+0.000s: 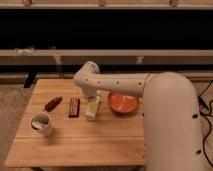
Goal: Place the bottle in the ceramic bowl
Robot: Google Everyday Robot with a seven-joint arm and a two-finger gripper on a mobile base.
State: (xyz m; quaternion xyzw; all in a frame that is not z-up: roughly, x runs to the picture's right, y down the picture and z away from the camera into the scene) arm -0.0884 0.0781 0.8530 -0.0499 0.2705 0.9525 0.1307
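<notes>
The small white bottle (91,112) stands on the wooden table (75,145), just left of the orange-red ceramic bowl (122,103). My white arm reaches in from the right and bends down over the table's middle. The gripper (92,101) hangs straight down onto the bottle's top, open, its tips at the upper part of the bottle. The bottle rests on the table surface. The bowl holds nothing that I can see, and the arm hides its far rim.
A dark brown bar (74,106) lies left of the bottle, and a reddish-brown item (52,103) lies further left. A white mug (42,124) stands near the table's left front. A dark railing and ledge run behind the table.
</notes>
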